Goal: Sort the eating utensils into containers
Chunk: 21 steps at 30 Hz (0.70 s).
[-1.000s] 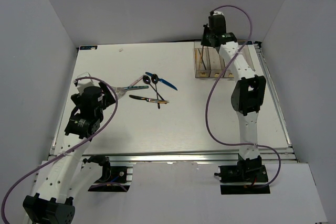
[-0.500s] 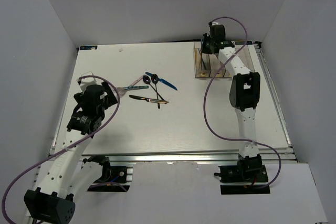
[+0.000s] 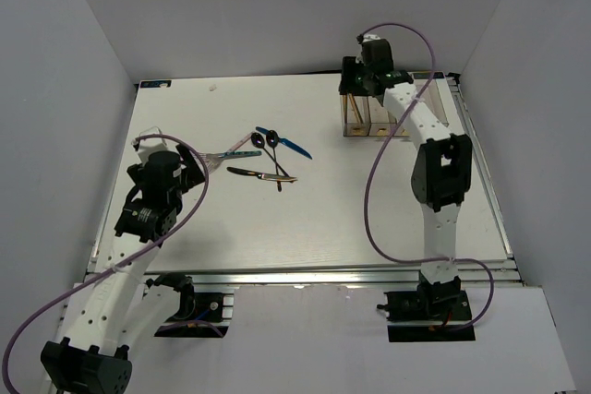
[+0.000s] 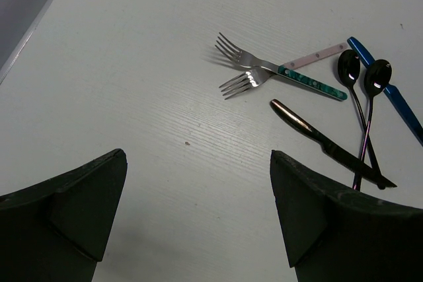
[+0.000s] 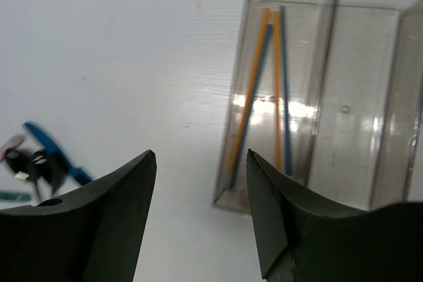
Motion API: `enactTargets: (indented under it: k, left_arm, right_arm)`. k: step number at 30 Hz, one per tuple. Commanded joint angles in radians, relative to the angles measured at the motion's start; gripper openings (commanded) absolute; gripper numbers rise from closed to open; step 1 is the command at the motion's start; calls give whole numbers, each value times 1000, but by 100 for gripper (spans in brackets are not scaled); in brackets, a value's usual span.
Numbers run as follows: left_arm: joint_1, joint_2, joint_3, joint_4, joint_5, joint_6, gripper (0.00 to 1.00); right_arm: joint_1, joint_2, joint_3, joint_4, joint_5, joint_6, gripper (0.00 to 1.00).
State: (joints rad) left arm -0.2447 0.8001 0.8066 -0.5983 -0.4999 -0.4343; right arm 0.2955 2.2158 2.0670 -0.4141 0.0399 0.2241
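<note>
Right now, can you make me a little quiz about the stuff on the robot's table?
1. True or false: the chopsticks lie inside a clear bin.
2. How many forks lie on the table? A) one B) two C) four
3. Fill in the gap: the two spoons are ____ in colour.

Key: 1 true; 2 B; 3 black.
</note>
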Motion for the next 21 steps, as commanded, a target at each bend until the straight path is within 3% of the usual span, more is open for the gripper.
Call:
enactTargets:
  k: [1,5,10,16,21]
  left_arm:
    - [-4,-30,0,0,-26,-3,98]
    - [-4,-38,0,-1,-34,-4,98]
    - [-7,-38,2,-6,-48,-9,98]
    - [-5,-32,3,-3,-43,-9,98]
    - [-5,-21,3,-1,-37,-6,98]
  right_arm:
    - [115,-172,-120,15,-46,-78,62]
    - [250,-185,-229,25,-87,-212,63]
    - [335,-70,-113,-96,-51,-307,68]
    - [387,-71,-159,-89,80,-101,68]
    - [422,-67,-206,-45,109,7,62]
